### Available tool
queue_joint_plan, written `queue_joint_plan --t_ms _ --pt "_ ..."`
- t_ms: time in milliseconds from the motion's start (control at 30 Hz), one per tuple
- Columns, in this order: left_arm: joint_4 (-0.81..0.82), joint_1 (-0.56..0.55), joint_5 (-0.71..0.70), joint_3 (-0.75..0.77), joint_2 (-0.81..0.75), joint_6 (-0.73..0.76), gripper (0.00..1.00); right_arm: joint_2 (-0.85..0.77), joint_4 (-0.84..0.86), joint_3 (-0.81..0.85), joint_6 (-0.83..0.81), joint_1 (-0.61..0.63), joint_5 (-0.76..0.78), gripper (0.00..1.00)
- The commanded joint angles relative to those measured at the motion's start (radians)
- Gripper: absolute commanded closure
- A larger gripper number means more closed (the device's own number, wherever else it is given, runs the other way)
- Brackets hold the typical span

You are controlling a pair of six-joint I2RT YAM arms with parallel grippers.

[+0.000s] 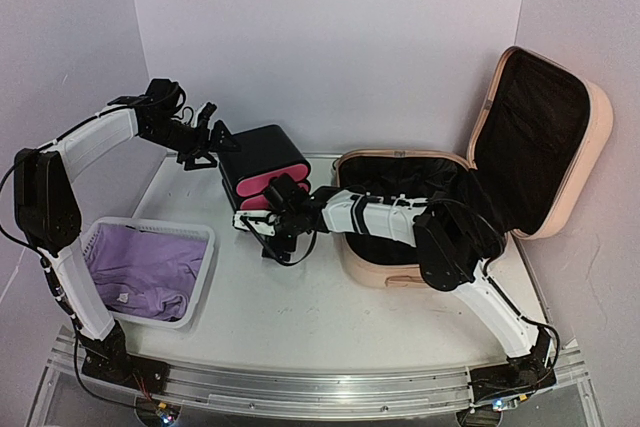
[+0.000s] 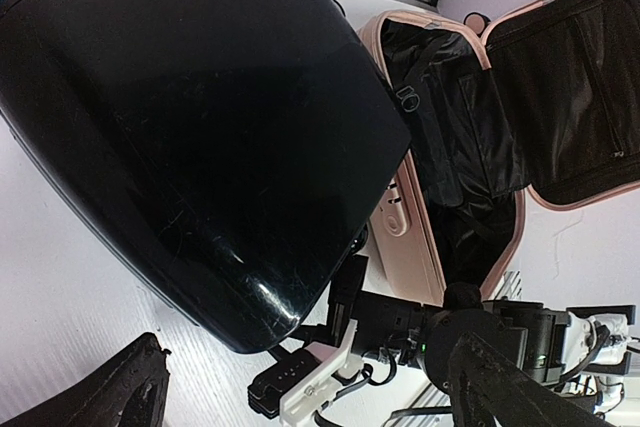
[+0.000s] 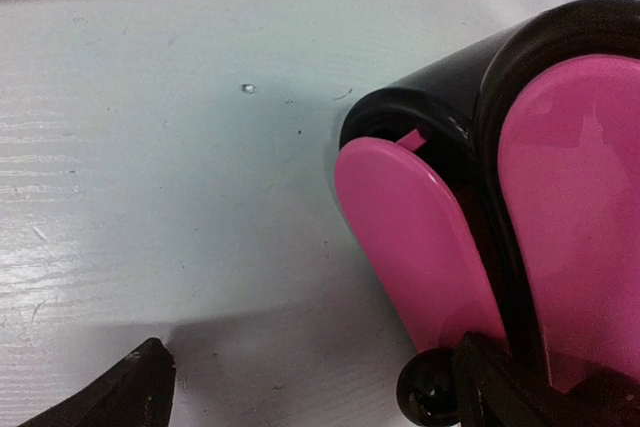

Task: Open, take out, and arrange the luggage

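The peach-pink luggage [image 1: 392, 265] lies open at the right, with its lid [image 1: 592, 137] propped up against the right wall and the black lining showing. It also shows in the left wrist view [image 2: 402, 215]. A small black-and-pink drawer box [image 1: 262, 152] stands left of it. My left gripper [image 1: 207, 133] is open beside the box's left side, above its black shell [image 2: 200, 127]. My right gripper [image 1: 266, 225] is open and empty at the box's front. Its right fingertip [image 3: 520, 392] is against the lower pink drawer [image 3: 420, 237], next to a black knob [image 3: 425, 395].
A white mesh basket [image 1: 203, 275] holding purple cloth [image 1: 140, 267] sits at the front left. Walls close in the table at the back, left and right. My right arm [image 1: 380, 215] stretches across in front of the luggage.
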Motion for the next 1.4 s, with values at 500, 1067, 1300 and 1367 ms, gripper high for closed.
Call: queue_joint_plan --t_ms 500,1067,1300,1367 --pt "0.034 0.005 0.01 0.001 0.0 -0.004 0.02 -0.176 0.06 -0.144 0.16 -0.005 -0.101 0.02" --pt "0.249 0.009 -0.169 -0.133 -0.301 0.068 0.02 -1.11 -0.492 -0.659 0.918 -0.362 0.213 0.02" --pt "0.34 0.006 -0.296 -0.076 -0.652 0.114 0.01 -1.548 -0.578 -0.767 0.799 -0.457 0.311 0.02" --pt "0.372 0.006 -0.343 -0.084 -0.749 0.122 0.01 -1.662 -0.595 -0.765 0.762 -0.456 0.364 0.02"
